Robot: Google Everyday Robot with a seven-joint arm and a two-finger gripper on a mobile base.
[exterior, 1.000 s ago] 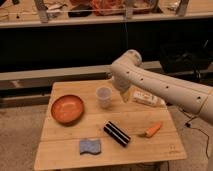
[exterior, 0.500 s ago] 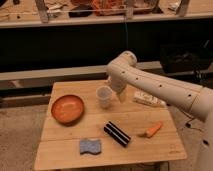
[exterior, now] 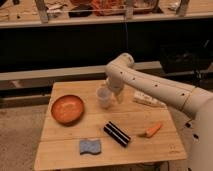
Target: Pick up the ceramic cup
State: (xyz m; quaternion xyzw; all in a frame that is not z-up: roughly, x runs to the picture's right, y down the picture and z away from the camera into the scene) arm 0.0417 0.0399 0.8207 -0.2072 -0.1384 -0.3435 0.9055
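Wooden table (exterior: 60, 145) in view, and the cup (exterior: 104, 97) stands upright near its back edge, about mid-width. Left of the cup and a touch nearer the front sits an orange bowl (exterior: 67, 108), close by but apart. Right of the cup, a white packet (exterior: 147, 100) lies flat. In front of the cup lies a black bar (exterior: 117, 134), angled. Front-right of the cup, an orange carrot-like piece (exterior: 151, 130). Front-left, near the table's front edge, a blue sponge (exterior: 90, 146). The gripper (exterior: 117, 95) hangs just beside the cup's right side, jaws wide.
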